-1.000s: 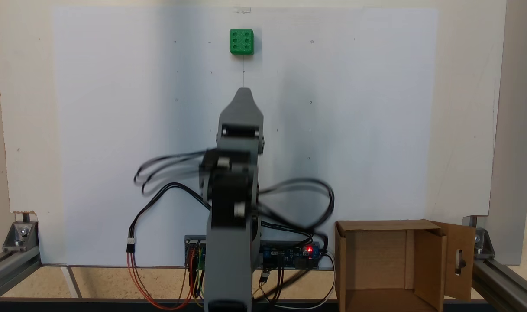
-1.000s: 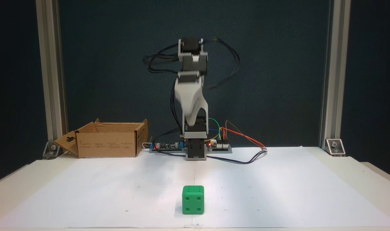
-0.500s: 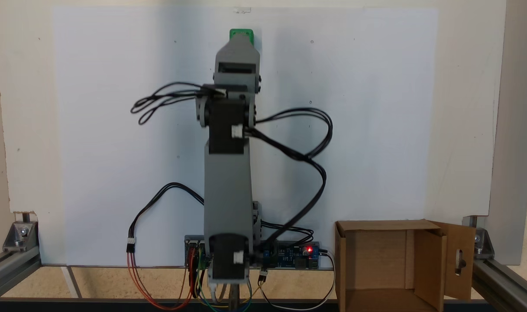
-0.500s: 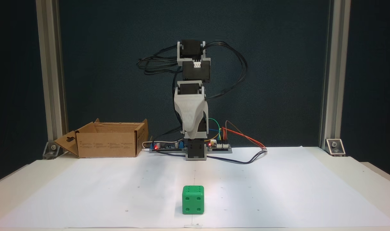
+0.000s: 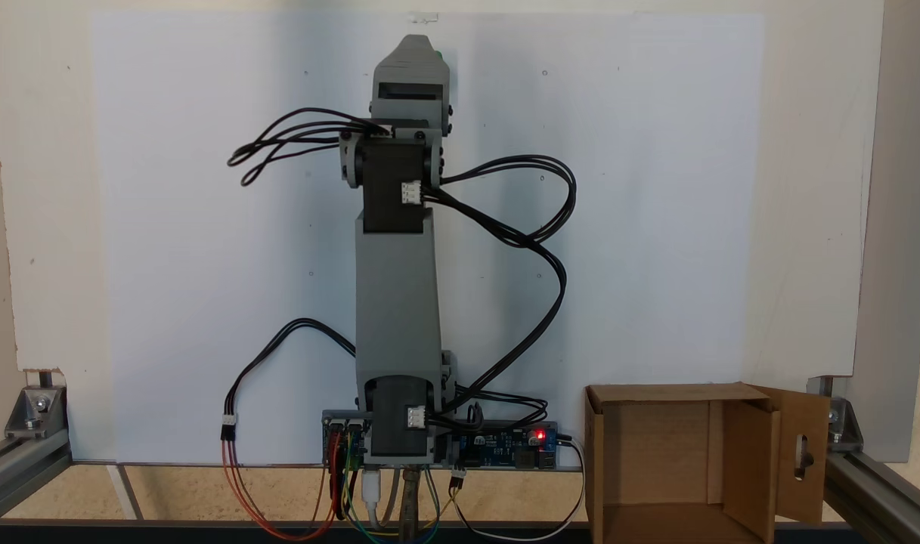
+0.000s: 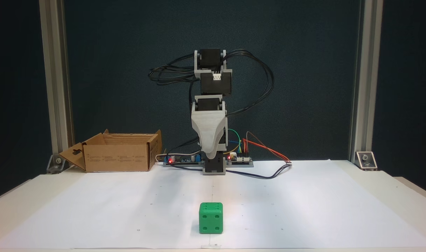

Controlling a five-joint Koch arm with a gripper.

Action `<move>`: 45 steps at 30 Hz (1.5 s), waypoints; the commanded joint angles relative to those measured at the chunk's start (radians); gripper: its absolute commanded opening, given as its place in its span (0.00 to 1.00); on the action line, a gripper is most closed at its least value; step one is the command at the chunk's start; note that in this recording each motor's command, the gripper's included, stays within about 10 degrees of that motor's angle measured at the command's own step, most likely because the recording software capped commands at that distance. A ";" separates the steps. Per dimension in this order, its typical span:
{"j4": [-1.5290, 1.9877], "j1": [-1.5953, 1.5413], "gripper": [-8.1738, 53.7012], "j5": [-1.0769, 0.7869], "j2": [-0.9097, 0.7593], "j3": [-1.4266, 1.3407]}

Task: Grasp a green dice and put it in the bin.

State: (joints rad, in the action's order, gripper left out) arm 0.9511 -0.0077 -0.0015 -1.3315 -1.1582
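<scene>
A dark blue wall (image 6: 304, 70) stood behind a pale table (image 6: 391, 196), and a big white sheet of paper (image 6: 304, 210) lay flat on the table. The small bright green plastic dice (image 6: 211, 217) sat on the paper near its front edge, well apart from the arm's base. Four pips faced the camera and six faced up. Nothing touched it.

The grey and black robot arm (image 5: 397, 302) stood at the back edge of the paper, with black cables (image 6: 258, 87) looping out from both sides. It reached forward over the paper toward the dice. In a fixed view from above, the grey gripper (image 5: 412, 47) covered almost all of the dice, and just a bit of green (image 5: 438, 54) peeked out beside it. In a fixed view from the front, the gripper (image 6: 211, 156) pointed down and hung high above the table, almost right above the dice. I could not tell if the fingers were spread or pressed together.

The brown cardboard box (image 6: 118, 152) sat beside the arm's base, open at the top, with one flap (image 5: 803, 453) that had a slot cut in it.
</scene>
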 commanded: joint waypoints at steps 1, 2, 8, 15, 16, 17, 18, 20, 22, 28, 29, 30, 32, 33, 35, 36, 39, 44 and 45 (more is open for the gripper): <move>-0.011 -0.009 0.83 0.044 -0.012 0.066; -0.014 -0.011 0.83 0.044 -0.012 0.066; -0.063 -0.011 0.83 0.049 0.014 0.066; -0.077 -0.009 0.83 0.054 0.054 0.066; -0.080 -0.011 0.83 0.054 0.061 0.066; -0.089 -0.009 0.83 0.054 0.069 0.066; -0.095 -0.009 0.83 0.054 0.075 0.066; -0.110 -0.009 0.83 0.054 0.097 0.066; -0.127 -0.006 0.83 0.054 0.120 0.066; -0.158 0.002 0.83 0.052 0.183 0.066; -0.160 0.002 0.83 0.054 0.192 0.066; -0.160 0.002 0.83 0.054 0.196 0.066; -0.158 0.002 0.83 0.054 0.207 0.066; -0.158 0.002 0.83 0.054 0.210 0.066; -0.160 0.002 0.83 0.054 0.219 0.066; -0.160 0.002 0.83 0.054 0.224 0.066; -0.175 0.002 0.83 0.054 0.242 0.066; -0.204 0.003 0.83 0.054 0.275 0.066; -0.206 0.003 0.83 0.054 0.281 0.066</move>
State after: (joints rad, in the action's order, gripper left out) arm 0.7609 -0.0046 0.0123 -1.0462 -1.1582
